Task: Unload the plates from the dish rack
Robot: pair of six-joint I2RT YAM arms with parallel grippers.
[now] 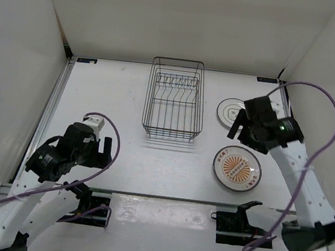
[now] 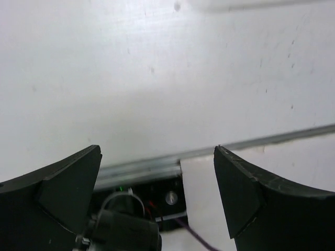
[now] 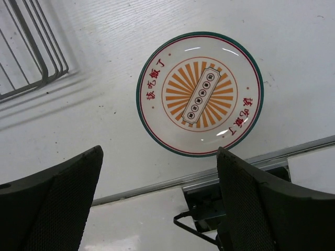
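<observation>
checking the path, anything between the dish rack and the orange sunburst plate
Just bare table between the dish rack and the orange sunburst plate; top and right wrist views both show it.

The left claw [image 2: 157, 154] hangs over the white bench [image 2: 157, 63], its two dark fingers [image 2: 63, 193] spread wide apart. Between them a metal rail [image 2: 272, 140] crosses the bench at a slant. Just below it sits a black mount [image 2: 165, 201] with a small green light and a purple cable [image 2: 194, 236].
</observation>
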